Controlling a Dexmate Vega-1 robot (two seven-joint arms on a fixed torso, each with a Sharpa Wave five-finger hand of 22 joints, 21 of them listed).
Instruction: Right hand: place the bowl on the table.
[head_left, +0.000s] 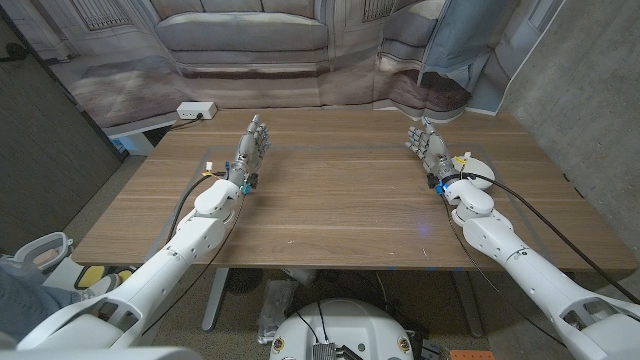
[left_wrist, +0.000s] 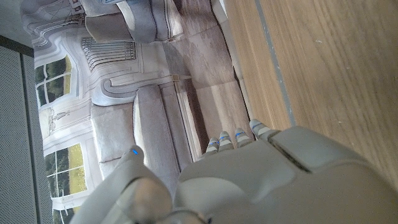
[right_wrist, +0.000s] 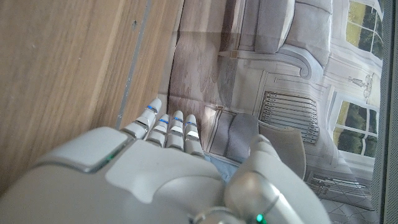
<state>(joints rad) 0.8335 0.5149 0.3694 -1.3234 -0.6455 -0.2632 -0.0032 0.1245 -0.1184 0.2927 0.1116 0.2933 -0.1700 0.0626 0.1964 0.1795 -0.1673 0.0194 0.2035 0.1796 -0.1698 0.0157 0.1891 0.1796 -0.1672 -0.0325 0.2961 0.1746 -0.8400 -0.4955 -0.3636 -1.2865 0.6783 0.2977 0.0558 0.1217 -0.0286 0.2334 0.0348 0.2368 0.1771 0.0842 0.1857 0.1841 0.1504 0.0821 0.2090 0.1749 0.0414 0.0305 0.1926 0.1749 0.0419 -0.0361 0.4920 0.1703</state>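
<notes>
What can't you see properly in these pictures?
- The white object on the table, head view: the right hand and its wrist cover much of it, so I cannot tell if it is the bowl.
- Palm of the right hand, right wrist view: the hand's own back hides it.
- Palm of the left hand, left wrist view: likewise hidden.

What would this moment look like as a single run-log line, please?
left hand: open, above table | right hand: open, holds nothing | bowl: on table beside right hand
</notes>
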